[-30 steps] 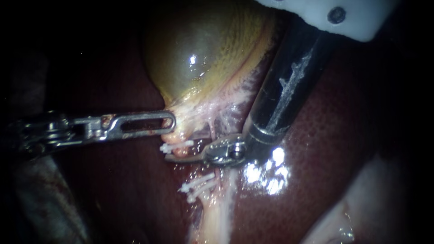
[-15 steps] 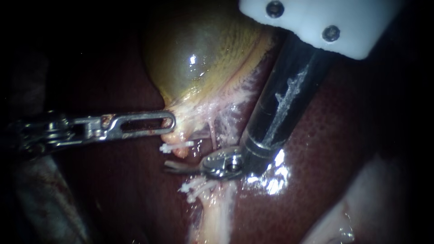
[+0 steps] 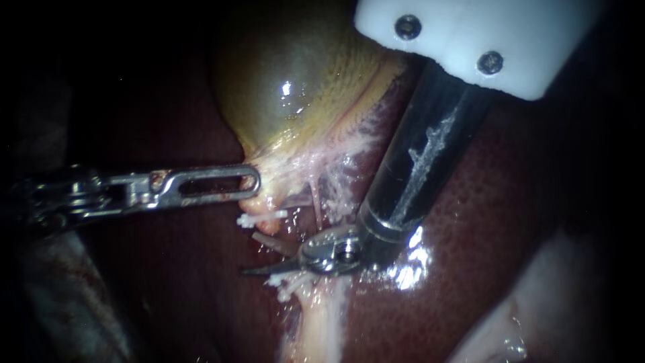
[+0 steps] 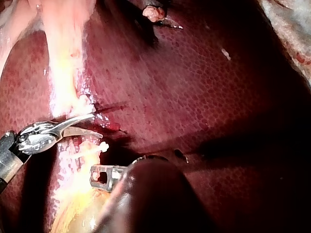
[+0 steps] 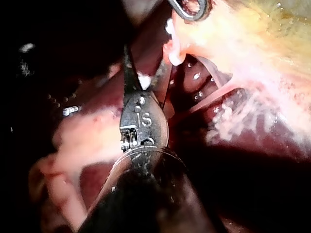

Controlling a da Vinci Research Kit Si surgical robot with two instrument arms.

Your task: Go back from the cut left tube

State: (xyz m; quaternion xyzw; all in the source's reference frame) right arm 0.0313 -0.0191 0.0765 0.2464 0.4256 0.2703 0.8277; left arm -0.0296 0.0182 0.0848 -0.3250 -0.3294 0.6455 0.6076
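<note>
The right instrument's pincer (image 3: 261, 255) gaped empty between clips (image 3: 263, 218) at twelve and six o'clock; pulled back askew, it could have snagged one.

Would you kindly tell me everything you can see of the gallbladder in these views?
The gallbladder is a rounded, glossy sac, olive-green shading to yellow at its edge, wet, with a bright highlight. It looks full and smooth, with fine ribbing along the yellow border. It narrows downward into a pale pinkish neck trailing stringy white tissue. It lies against the dark red liver. The left instrument grips the neck from the side. A white clip sits just below that grip.
</note>
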